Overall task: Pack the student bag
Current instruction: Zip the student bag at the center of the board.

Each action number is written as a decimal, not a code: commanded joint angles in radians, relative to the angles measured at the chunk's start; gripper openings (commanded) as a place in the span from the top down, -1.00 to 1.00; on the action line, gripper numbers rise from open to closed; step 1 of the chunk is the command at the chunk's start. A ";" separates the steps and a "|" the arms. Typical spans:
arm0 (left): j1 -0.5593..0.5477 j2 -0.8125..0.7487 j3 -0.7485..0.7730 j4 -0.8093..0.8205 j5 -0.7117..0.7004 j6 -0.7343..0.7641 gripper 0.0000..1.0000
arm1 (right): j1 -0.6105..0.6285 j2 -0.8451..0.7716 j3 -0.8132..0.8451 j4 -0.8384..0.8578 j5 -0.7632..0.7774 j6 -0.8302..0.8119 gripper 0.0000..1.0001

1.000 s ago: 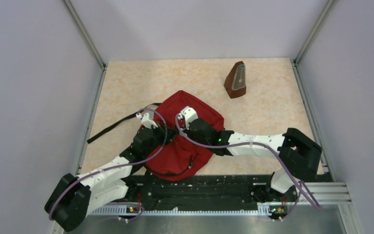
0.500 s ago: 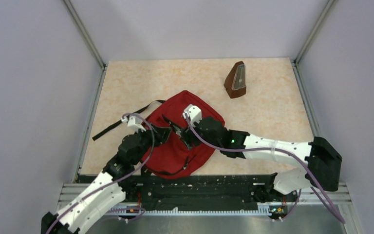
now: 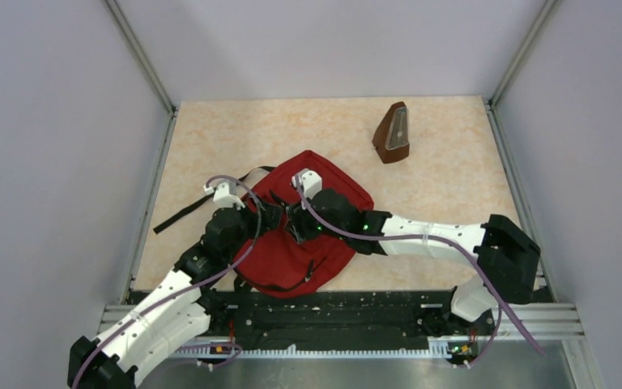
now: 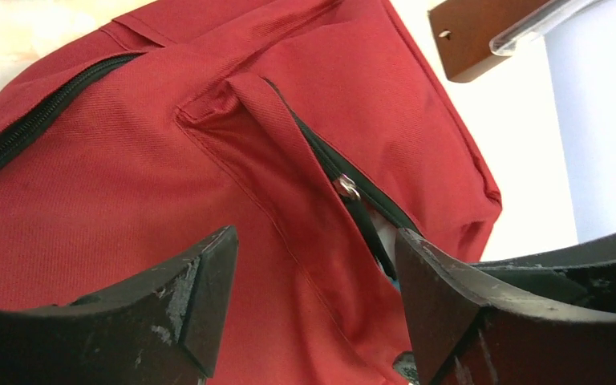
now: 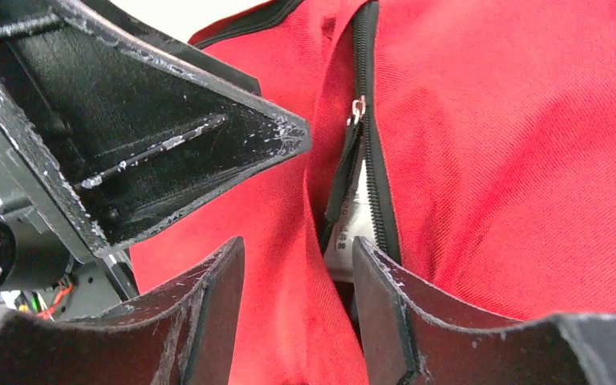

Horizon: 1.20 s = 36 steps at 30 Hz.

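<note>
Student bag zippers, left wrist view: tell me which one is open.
On the student bag, the pocket zipper with the silver pull gapes, showing something pale inside; the long zipper at upper left is shut.

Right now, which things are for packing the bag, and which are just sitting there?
For the job:
large red fabric backpack with black straps, its front zip partly open
left gripper, open, over the backpack
right gripper, open, at the zip

Just sitting there:
small brown pyramid-shaped metronome, upright at the far side, apart from the backpack, untouched
beige marbled tabletop
</note>
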 commanded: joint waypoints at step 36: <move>0.224 0.253 -0.042 0.361 0.297 0.058 0.73 | -0.139 0.184 0.097 0.203 -0.102 0.278 0.65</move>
